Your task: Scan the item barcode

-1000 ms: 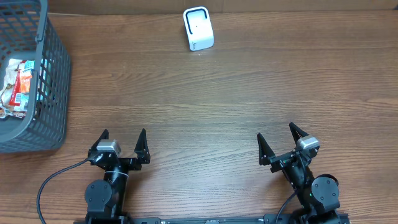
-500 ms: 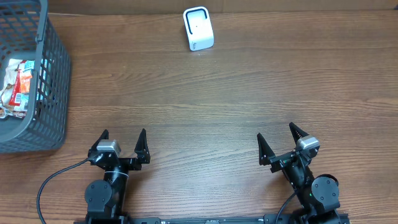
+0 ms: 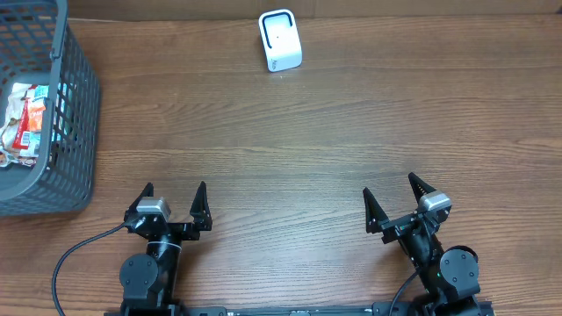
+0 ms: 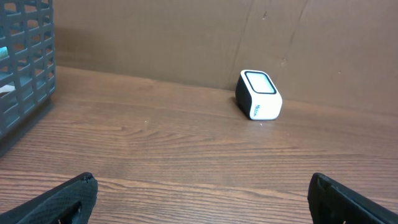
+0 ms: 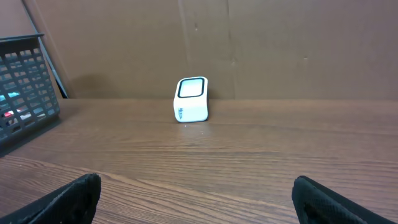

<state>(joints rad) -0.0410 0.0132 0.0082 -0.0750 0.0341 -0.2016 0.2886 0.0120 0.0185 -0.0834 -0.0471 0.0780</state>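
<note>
A small white scanner (image 3: 280, 40) with a dark-rimmed window stands at the far middle of the wooden table; it also shows in the left wrist view, scanner (image 4: 259, 94), and in the right wrist view, scanner (image 5: 191, 99). Packaged items (image 3: 24, 118), white and red wrappers, lie inside the grey basket (image 3: 75, 132) at the left edge. My left gripper (image 3: 172, 198) rests open near the front edge, nothing between its fingers. My right gripper (image 3: 392, 200) is open too, at the front right, far from the scanner and the items.
The basket's mesh wall (image 4: 25, 62) fills the left edge of the left wrist view, and the basket (image 5: 25, 81) shows at the left in the right wrist view. A brown cardboard wall (image 5: 249, 43) backs the table. A black cable (image 3: 70, 263) loops beside the left arm's base.
</note>
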